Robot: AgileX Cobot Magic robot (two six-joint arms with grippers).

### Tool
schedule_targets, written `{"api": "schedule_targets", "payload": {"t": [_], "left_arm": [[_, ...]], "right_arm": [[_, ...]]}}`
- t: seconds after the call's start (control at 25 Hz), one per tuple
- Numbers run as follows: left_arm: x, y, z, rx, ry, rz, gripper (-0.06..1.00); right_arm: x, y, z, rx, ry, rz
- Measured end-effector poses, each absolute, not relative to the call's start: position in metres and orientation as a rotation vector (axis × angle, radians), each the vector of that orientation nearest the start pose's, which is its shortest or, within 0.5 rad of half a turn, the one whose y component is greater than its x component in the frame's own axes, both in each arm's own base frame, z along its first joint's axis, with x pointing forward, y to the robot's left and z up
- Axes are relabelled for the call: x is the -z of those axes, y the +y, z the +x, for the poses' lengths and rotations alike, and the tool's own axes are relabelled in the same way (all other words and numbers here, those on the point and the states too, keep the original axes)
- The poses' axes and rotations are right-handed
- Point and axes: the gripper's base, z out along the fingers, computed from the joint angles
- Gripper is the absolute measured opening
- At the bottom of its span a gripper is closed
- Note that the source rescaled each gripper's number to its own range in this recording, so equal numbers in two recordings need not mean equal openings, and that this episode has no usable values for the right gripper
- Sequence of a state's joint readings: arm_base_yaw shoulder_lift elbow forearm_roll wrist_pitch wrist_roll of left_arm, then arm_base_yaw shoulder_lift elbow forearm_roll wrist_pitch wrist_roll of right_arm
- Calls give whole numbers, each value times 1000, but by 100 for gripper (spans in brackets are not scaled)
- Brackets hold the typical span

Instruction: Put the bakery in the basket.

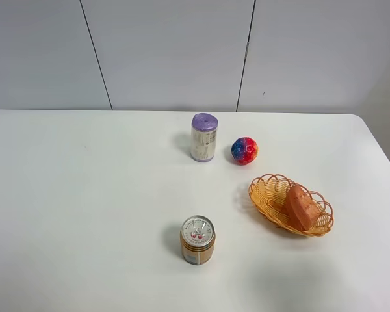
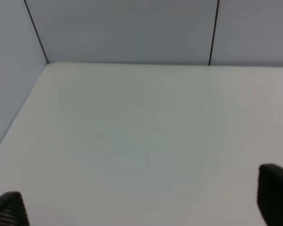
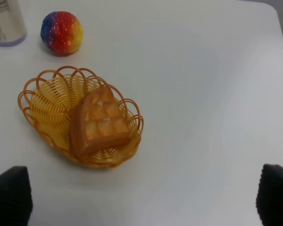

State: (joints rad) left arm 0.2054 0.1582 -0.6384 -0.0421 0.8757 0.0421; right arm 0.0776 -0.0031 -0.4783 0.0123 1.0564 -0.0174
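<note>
The bakery (image 1: pixel 301 207) is seen as a small orange-brown wedge of pie with a lattice-patterned top. It is laid inside the basket (image 1: pixel 265 194), toward the end nearer the table's front and right edges, tilted against the rim. The basket, a shallow oval of orange-tan wicker with a looped scalloped rim, is set on the right half of the tabletop, near the right edge.

White table (image 1: pixel 84 214) fills scene, rounded far-right corner. Pale grey panelled wall (image 1: pixel 169 52) behind, two dark vertical seams. Even, soft light, faint shadows.
</note>
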Motion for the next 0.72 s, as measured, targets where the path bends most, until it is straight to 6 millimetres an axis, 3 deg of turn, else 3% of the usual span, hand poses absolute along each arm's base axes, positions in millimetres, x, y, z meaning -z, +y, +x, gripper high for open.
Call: {"api": "schedule_targets", "payload": {"t": [0.4, 0.72], "left_arm": [[-297, -5, -5, -81, 1894, -121, 95], [-281, -5, -5, -47, 2010, -92, 96]], "right_arm": [[-272, 1, -3, -52, 2057, -98], [-272, 1, -3, -52, 2057, -98]]}}
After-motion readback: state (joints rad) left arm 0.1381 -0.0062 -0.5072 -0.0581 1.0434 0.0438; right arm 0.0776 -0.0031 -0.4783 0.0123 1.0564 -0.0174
